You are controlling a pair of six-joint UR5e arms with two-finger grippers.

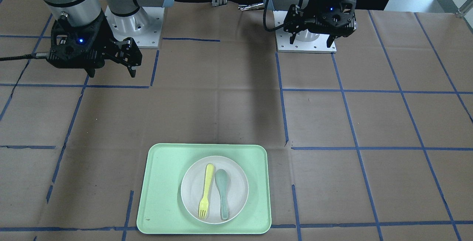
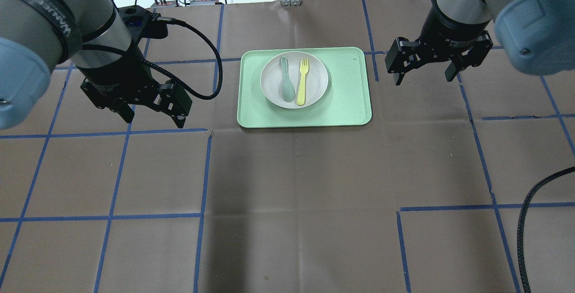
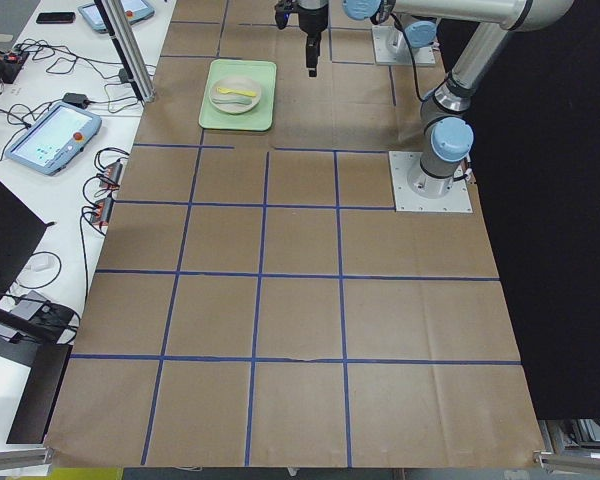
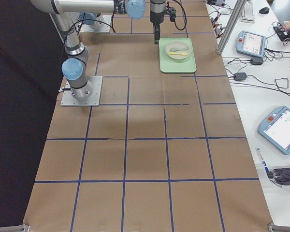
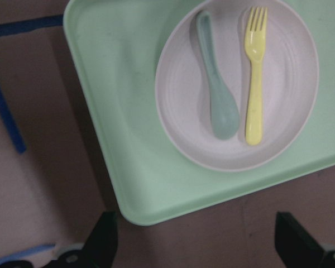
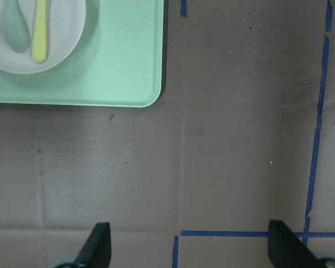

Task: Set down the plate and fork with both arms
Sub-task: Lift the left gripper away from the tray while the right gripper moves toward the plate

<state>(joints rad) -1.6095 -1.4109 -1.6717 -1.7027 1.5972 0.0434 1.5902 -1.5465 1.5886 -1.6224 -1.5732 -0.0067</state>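
Under both sets of fingers we see only bare desk (image 2: 292,194). The left fingers (image 2: 176,106) and the right fingers (image 2: 398,70) hang spread wide and hold nothing, 1 pair on each side of the tray (image 2: 350,104) and apart from it.

Inward from the fingers, the plate (image 2: 319,77) sits on the tray. The fork (image 2: 302,84) lies flat in the half of the plate toward the right fingers. The spoon (image 2: 286,82) is just beside it, toward the left fingers.

We judge the close pairing to be the main hazard. Fingers closing on the fork could nudge the spoon or pinch both pieces at once. The fork is also slim and lies flat in a shallow dish, so the fingers may scrape the plate or let the fork slip. If the plate is lifted first and tips, both utensils could slide out. The plate's low rim sits close to the tray, so a finger might catch the tray instead. With 2 arms converging on 1 small plate, they could also crowd each other.

The fork's long axis runs away from the robot, nearly parallel to the spoon and slightly slanted. Its tines point to the far side and its handle end lies nearer the robot. The spoon lies the opposite way, bowl nearer the robot.
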